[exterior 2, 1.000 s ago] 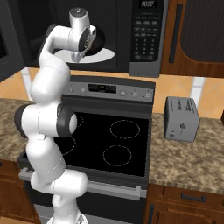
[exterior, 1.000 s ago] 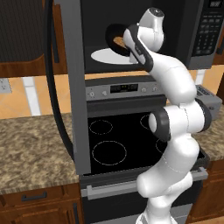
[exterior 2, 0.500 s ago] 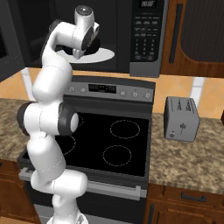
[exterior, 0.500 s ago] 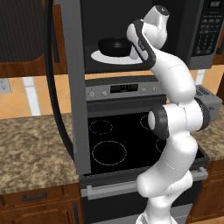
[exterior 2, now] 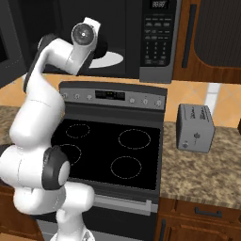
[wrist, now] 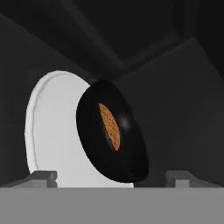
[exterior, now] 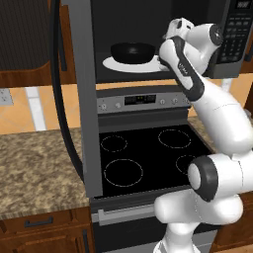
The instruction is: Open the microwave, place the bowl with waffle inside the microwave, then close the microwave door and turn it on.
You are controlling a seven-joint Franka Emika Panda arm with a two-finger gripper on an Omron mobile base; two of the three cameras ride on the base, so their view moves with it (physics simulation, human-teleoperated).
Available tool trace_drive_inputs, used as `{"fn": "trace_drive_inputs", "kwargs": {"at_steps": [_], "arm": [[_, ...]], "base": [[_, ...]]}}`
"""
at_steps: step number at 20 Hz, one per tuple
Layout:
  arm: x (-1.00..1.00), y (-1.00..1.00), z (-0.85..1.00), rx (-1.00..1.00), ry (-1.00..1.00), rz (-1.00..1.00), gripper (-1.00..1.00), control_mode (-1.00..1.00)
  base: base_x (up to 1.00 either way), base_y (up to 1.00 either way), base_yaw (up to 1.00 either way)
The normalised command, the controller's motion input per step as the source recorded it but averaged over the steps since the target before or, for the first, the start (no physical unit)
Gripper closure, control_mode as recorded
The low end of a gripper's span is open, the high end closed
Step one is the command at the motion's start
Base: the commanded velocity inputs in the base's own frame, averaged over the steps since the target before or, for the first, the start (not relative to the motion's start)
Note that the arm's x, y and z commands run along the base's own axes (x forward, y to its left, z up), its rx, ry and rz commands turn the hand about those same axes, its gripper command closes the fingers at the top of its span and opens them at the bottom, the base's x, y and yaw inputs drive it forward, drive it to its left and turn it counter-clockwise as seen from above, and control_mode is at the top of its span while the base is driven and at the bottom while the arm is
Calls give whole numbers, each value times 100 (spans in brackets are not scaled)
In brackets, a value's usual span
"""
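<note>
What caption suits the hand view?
Black bowl with waffle resting on the microwave's white plate, open pincer nearby.

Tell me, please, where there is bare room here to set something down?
The stove top's burners are bare, as is the granite counter left of it. Right of it, the toaster takes the back, leaving the front free. The microwave is crowded: bowl covers part of its plate.

Kitchen (stove (exterior: 148, 158), toaster (exterior 2: 195, 127), microwave (exterior 2: 141, 33))

Your black bowl (exterior: 132, 52) sits upright on the microwave (exterior 2: 155, 40)'s white plate, the golden waffle (wrist: 109, 126) lying flat inside it; the microwave door (exterior: 81, 99) stands swung wide open.
</note>
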Motion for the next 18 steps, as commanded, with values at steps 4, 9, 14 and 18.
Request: {"fn": "trace_drive_inputs", "kwargs": {"at_steps": [4,9,14,18], "arm": [[-100,0,2,-8,-54,0,-100,-100],[-100,-11,26,-17,-18,2,-100,-100],[-100,-14,32,-34,21,9,-100,-100],[-100,-3,22,-43,29,7,-100,-100]], "base": [[0,0,0],[0,0,0],[0,0,0],[0,0,0]]}}
